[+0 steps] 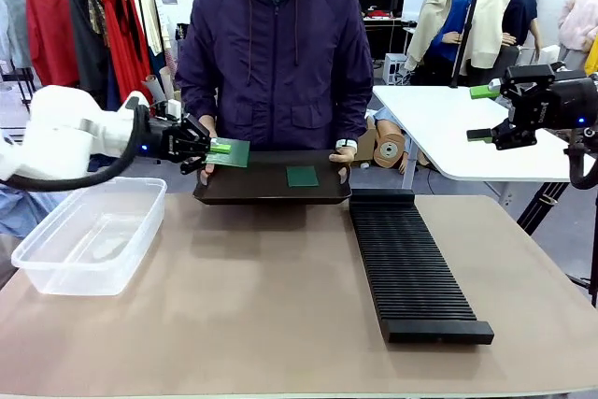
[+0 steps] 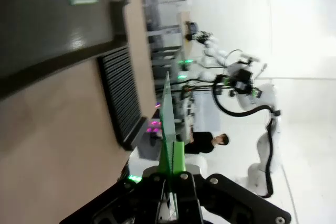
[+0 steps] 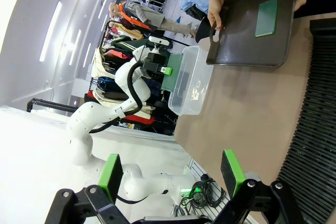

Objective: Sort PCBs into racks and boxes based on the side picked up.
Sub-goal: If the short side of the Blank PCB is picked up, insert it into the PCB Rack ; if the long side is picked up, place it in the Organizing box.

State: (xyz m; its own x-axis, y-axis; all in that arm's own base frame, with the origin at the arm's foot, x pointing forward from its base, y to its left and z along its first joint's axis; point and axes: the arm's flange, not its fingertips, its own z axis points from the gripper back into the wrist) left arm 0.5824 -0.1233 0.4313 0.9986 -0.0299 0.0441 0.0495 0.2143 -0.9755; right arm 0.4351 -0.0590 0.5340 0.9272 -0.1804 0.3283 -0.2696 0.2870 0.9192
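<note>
Tan tabletop (image 1: pixel 280 315) runs out to a person (image 1: pixel 276 53) in a purple jacket at the far side, who holds a smooth black tray (image 1: pixel 252 190) by both ends at the table's far edge. The left gripper (image 1: pixel 213 149) is clamped tight on one short edge of a green PCB (image 1: pixel 231 152), its green pads pinching the board from both faces. That board juts straight out from the fingertips toward the robot's right, roughly level, over the tray's left end. In the left wrist view it shows edge-on. A second PCB (image 1: pixel 302 176) lies flat on the tray, right of centre. The right gripper (image 1: pixel 488 113) hangs raised at the right, fingers spread wide and holding nothing. A clear tub (image 1: pixel 56 273) sits at the left; the ribbed black rack (image 1: pixel 411 268) runs lengthwise at the right.
</note>
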